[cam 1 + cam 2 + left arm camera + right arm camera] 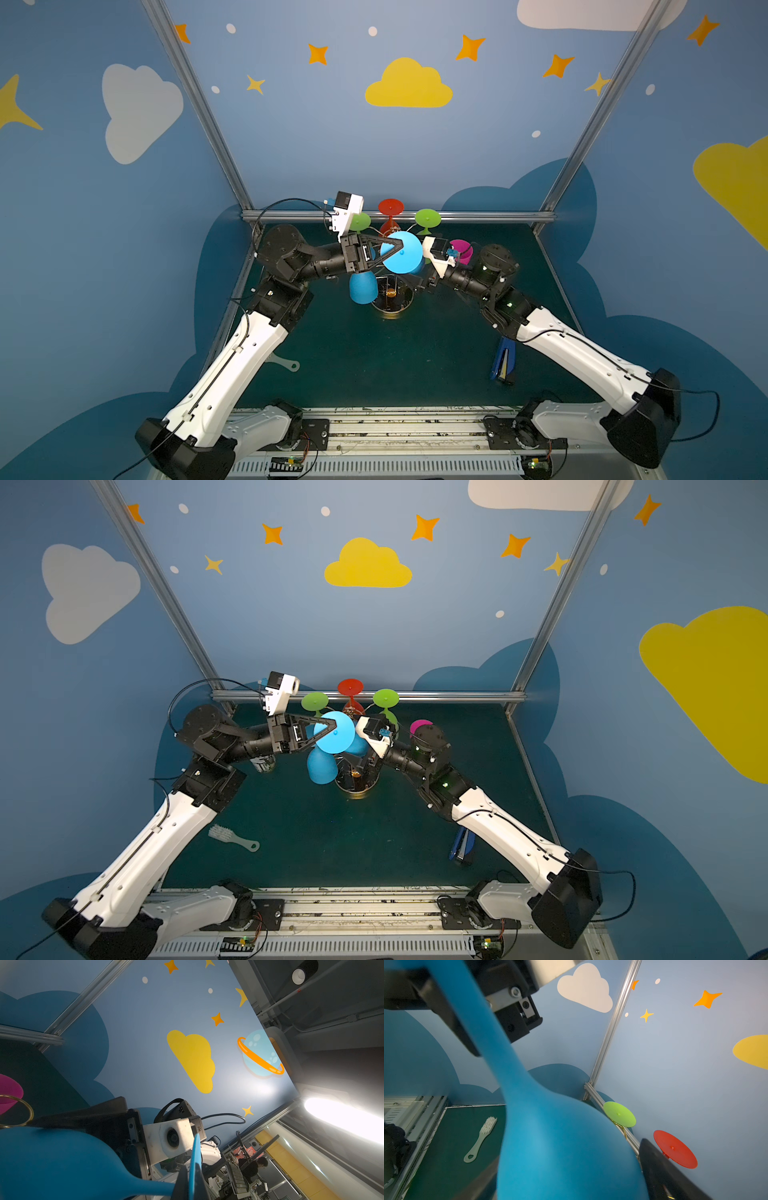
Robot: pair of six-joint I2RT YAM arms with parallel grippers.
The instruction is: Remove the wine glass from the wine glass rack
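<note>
The left tool (401, 248) is clenched on the stem of the blue wine glass (409, 264), just under its foot. It holds the glass foot-up over the top of the wine glass rack (390, 315); whether the glass is clear of the rack's arms I cannot tell. The right tool (569, 1153) is released, its fingers spread either side of the bowl. A brush (232, 837) lies on the bench (374, 365), well apart from the rack.

2 white-and-black arms (232, 374), black cables (291, 200)
</note>
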